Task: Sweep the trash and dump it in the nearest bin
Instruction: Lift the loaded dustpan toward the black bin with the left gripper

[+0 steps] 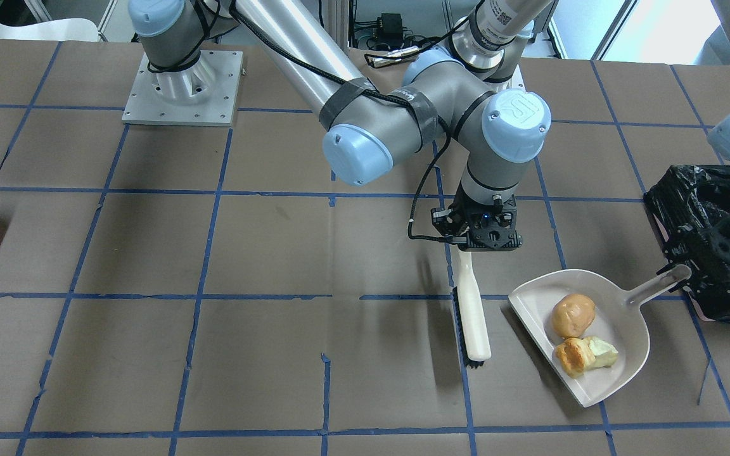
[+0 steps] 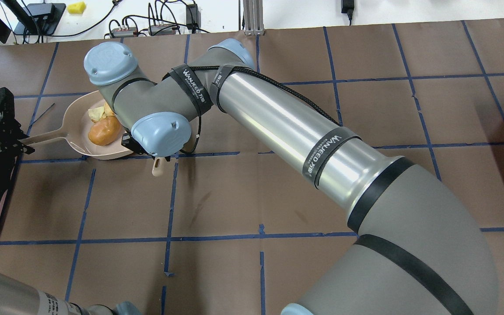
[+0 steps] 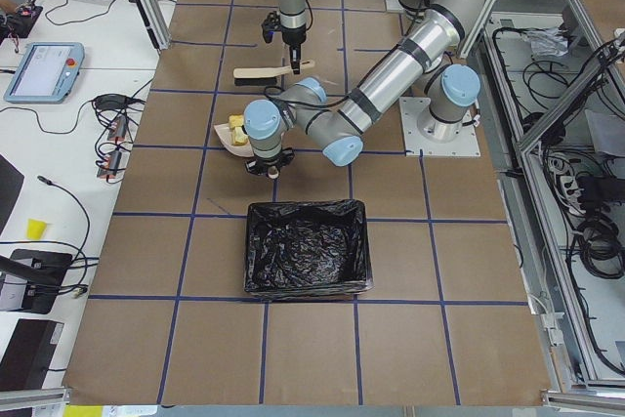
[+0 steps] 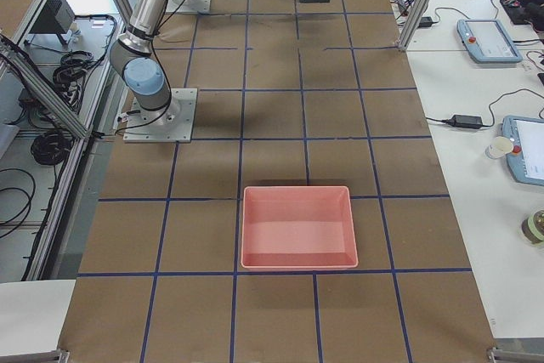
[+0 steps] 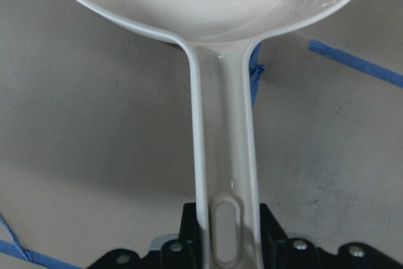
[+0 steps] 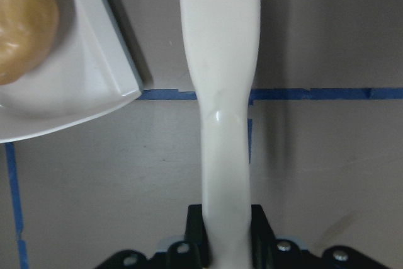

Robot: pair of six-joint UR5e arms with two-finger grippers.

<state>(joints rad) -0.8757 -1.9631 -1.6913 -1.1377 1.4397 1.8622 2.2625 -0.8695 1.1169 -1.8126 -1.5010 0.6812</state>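
A beige dustpan (image 1: 631, 342) lies level beside the bin and holds all the trash: a tan-orange ball (image 1: 573, 315), a golden-brown chunk (image 1: 571, 358) and a pale yellow-green piece (image 1: 602, 351). My left gripper (image 1: 688, 271) is shut on the dustpan's handle (image 5: 223, 155), just in front of the black-bagged bin (image 1: 688, 196). My right arm reaches across the table. Its gripper (image 1: 468, 250) is shut on the handle of a cream brush (image 1: 474, 316). The brush is held over the table just beside the pan's open lip.
A pink tray (image 4: 297, 227) sits far off on my right side of the table. The right arm's base plate (image 1: 181, 88) is at the back. The bin also shows in the exterior left view (image 3: 308, 246). Brown table with blue tape grid lies around.
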